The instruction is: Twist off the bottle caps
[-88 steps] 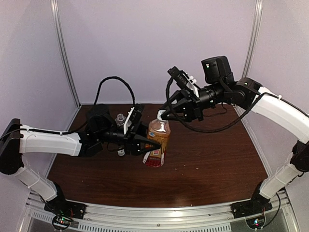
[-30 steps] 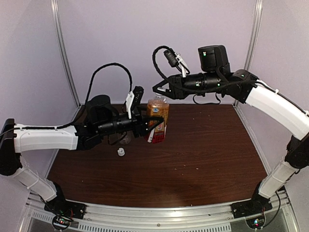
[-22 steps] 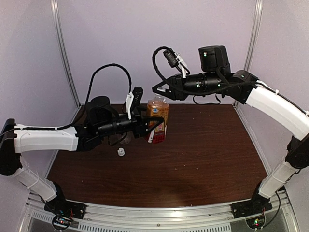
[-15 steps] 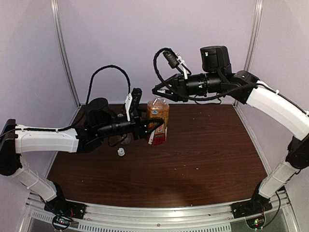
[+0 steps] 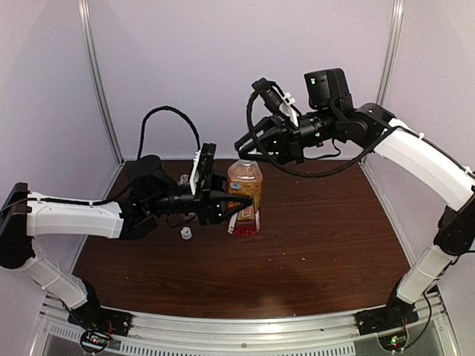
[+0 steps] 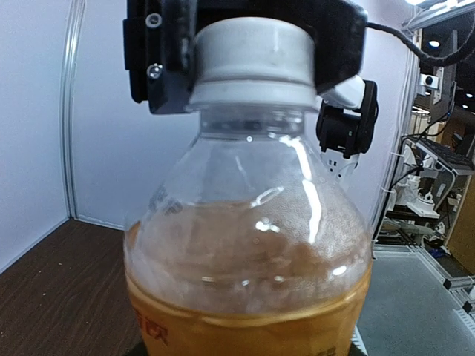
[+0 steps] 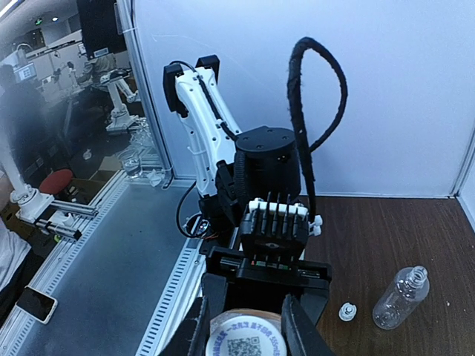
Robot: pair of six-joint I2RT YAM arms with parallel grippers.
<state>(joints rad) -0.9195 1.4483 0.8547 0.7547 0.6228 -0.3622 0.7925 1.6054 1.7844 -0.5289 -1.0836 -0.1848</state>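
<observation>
Left fingers (image 5: 236, 206), part-spread, clamp amber bottle (image 5: 246, 185) well inside bench (image 5: 334, 237) edges; right fingers (image 5: 249, 150) pinch its cap (image 6: 249, 52); loose cap (image 5: 185, 233) left.

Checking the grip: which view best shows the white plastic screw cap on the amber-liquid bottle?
Left wrist: the white screw cap appears large and side-on, the right gripper's black fingers clamped either side. Right wrist shows only its printed top; top external barely shows it.

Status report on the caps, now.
Left fingers clamp the amber bottle. Right fingers shut on its cap, cap still seated. Clear bottle open, loose cap beside it. Nothing in the way.
</observation>
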